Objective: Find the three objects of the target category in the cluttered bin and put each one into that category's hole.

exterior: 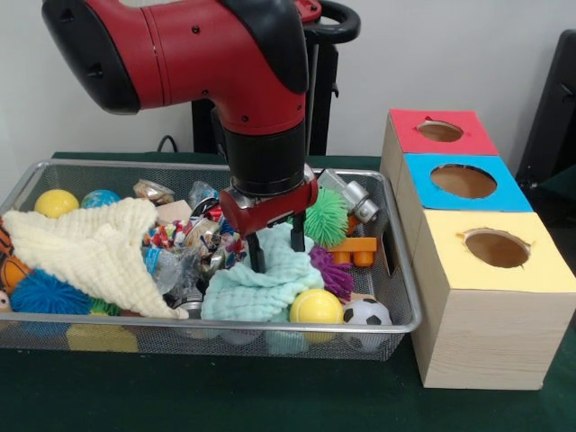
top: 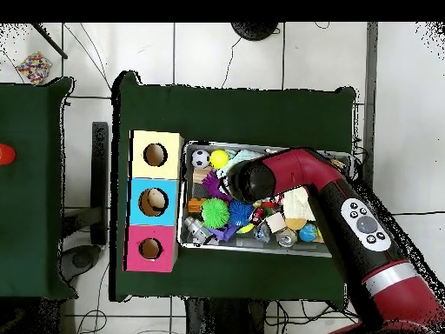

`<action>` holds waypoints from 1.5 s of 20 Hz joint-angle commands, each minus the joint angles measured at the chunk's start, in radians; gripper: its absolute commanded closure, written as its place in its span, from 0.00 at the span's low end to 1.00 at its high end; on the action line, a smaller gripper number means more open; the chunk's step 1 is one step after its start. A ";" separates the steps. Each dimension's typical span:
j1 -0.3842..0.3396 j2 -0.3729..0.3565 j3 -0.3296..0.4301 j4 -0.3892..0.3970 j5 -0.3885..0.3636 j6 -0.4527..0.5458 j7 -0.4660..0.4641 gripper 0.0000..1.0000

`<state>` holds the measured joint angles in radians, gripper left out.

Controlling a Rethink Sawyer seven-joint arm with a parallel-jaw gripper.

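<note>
The silver wire-mesh bin stands on the green table, full of clutter; it also shows in the overhead view. My gripper hangs down into the middle of the bin. Its two black fingers are apart and empty, and their tips touch or hover just over a mint-green cloth. No orange or tan plush animal shows; they are hidden under the clutter. The red-topped box's small round hole is at the far right, beyond the bin, and shows in the overhead view. In the overhead view the arm hides the gripper.
A cream knitted cloth covers the bin's left part. Around the gripper lie a green spiky ball, a purple spiky ball, a yellow ball and a soccer ball. The blue-topped box and the yellow-topped box stand in front of the red one.
</note>
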<state>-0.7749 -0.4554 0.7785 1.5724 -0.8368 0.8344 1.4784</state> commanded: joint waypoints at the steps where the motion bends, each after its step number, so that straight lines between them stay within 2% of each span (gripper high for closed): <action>1: -0.001 -0.007 -0.068 -0.054 -0.088 0.066 -0.274 0.00; 3: 0.013 -0.029 -0.073 -0.054 -0.092 0.084 -0.275 0.00; 8: 0.055 -0.041 -0.070 -0.119 -0.119 0.133 -0.342 0.00; 16: 0.084 -0.078 -0.134 -0.135 -0.206 0.048 -0.225 0.00; 23: 0.103 -0.077 -0.171 -0.161 -0.263 0.020 -0.195 0.00; 27: 0.132 -0.075 -0.218 -0.189 -0.297 0.073 -0.193 0.00; 29: 0.143 -0.053 -0.252 -0.208 -0.269 0.169 -0.195 0.00; 30: 0.137 -0.039 -0.256 -0.215 -0.256 0.179 -0.211 0.00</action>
<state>-0.6456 -0.5353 0.6351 1.4423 -1.0212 0.8496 1.4784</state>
